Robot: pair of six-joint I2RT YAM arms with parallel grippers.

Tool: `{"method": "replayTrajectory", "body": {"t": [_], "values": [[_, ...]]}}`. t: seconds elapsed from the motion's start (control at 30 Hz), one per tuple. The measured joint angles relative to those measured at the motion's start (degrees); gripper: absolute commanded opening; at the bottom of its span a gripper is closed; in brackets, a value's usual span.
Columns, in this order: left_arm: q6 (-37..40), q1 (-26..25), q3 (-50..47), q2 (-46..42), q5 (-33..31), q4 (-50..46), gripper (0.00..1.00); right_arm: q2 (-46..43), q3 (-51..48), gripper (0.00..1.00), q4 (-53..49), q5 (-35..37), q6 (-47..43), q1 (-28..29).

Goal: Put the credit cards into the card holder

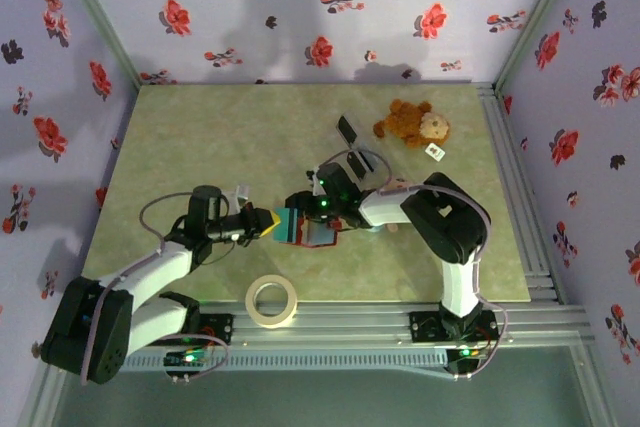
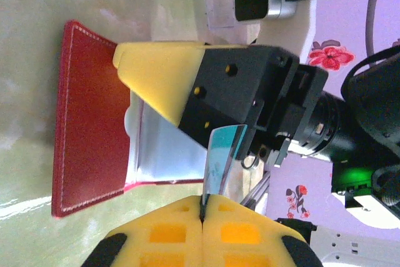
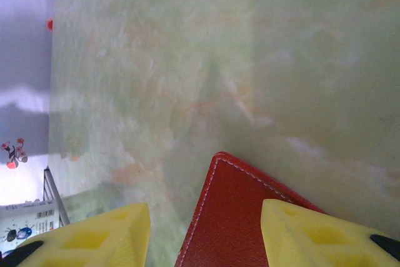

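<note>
The left claw (image 2: 203, 199) is closed on a thin teal plastic card (image 2: 222, 157), pinching one edge. The card stands just beside the open small red folding wallet (image 2: 87, 129), which lies on the pale green worktop (image 3: 187, 60). The right claw (image 3: 205, 207) is parted, with a corner of the wallet between its yellow fingers. One finger (image 2: 159, 70) lies over the wallet's pale inner pocket; whether it presses down, I cannot tell.
</note>
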Motion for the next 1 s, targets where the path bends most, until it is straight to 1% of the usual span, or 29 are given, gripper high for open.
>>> {"method": "replayTrajectory", "body": {"t": [0.2,0.4,0.67,0.83,1.0], "values": [[0.07,-0.2,0.0,0.37,-0.09,0.37,0.0,1.79,2.56,0.5,-0.5,-0.79,-1.49,-2.21],[0.09,-0.22,-0.52,3.96,-0.48,0.31,0.0,3.93,5.75,0.51,-1.27,-3.06,-2.86,-4.22],[0.17,-0.35,0.31,7.8,-0.46,1.62,0.0,3.96,9.44,0.53,-8.41,-4.57,-5.62,-4.24],[0.15,-1.66,3.96,11.72,-0.76,4.66,0.0,1.42,11.65,0.54,-15.02,-4.5,-9.05,-4.52],[-0.04,-3.69,7.28,17.53,-2.1,9.22,0.0,-2.95,12.55,0.54,-18.38,-4.0,-10.93,-5.73]]}}
